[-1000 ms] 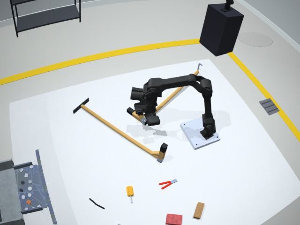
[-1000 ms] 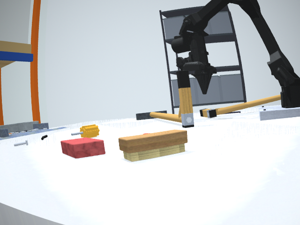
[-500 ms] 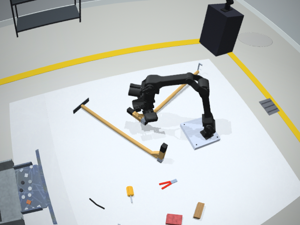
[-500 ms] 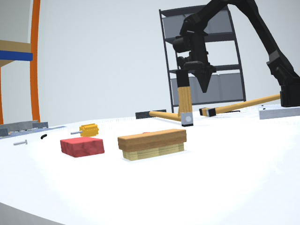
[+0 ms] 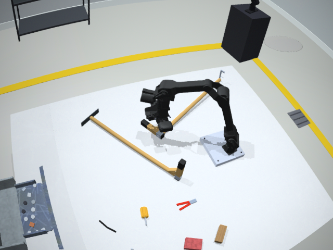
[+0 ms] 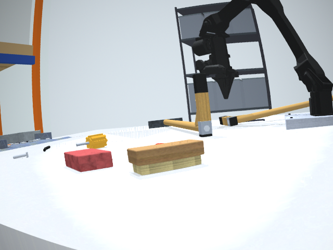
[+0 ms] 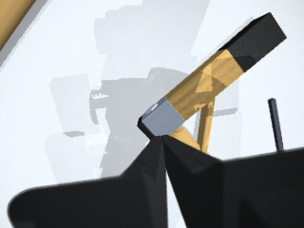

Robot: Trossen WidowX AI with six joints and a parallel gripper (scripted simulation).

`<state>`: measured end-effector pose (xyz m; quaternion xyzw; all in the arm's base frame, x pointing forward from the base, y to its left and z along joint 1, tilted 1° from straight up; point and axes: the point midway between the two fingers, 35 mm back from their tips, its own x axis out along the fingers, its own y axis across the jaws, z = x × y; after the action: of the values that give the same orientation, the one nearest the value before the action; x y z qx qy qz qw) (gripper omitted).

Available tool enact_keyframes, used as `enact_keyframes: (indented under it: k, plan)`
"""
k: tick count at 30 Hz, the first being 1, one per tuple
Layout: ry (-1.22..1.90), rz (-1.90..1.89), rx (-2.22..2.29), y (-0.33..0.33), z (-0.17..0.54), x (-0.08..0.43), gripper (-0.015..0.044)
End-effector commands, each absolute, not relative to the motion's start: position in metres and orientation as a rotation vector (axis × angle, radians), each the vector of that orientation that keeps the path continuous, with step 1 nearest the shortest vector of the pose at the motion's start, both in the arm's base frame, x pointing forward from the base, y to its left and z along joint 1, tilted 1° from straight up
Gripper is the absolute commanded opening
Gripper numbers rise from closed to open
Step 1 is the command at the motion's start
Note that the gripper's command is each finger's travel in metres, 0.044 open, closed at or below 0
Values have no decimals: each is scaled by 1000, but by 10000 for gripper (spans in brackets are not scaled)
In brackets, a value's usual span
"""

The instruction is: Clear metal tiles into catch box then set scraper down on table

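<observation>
The long scraper (image 5: 129,142) (image 6: 180,125) lies on the table, its dark blade at the far left and its block grip standing up at the near end. Its pole also shows at the wrist view's top left (image 7: 11,21). A second wooden pole tool with a metal hook (image 5: 188,107) (image 6: 268,111) (image 7: 204,85) lies farther back. My gripper (image 6: 226,97) (image 7: 161,138) is shut and empty, above the hook tool's grip block; the top view hides its fingertips. The steel plate (image 5: 42,197) bears several white tiles, dark discs (image 5: 25,202) and an orange tile (image 5: 31,224). The grey catch box (image 5: 8,212) adjoins it, partly out of view.
Red-handled pliers (image 5: 184,204), a yellow screwdriver (image 5: 144,212) (image 6: 97,140), a black bent rod (image 5: 107,226), a red block (image 5: 193,244) (image 6: 88,160) and a wooden brush (image 5: 220,233) (image 6: 166,153) lie on the near side. A dark rod (image 7: 275,124) lies beside the hook tool's grip.
</observation>
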<state>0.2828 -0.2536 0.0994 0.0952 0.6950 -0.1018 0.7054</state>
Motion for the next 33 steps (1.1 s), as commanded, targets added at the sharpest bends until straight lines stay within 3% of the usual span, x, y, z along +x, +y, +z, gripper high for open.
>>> enact_keyframes:
  k: [1, 33]
  plan:
    - [1550, -225, 208, -261, 99, 282, 0]
    - [1551, -228, 205, -310, 99, 268, 0]
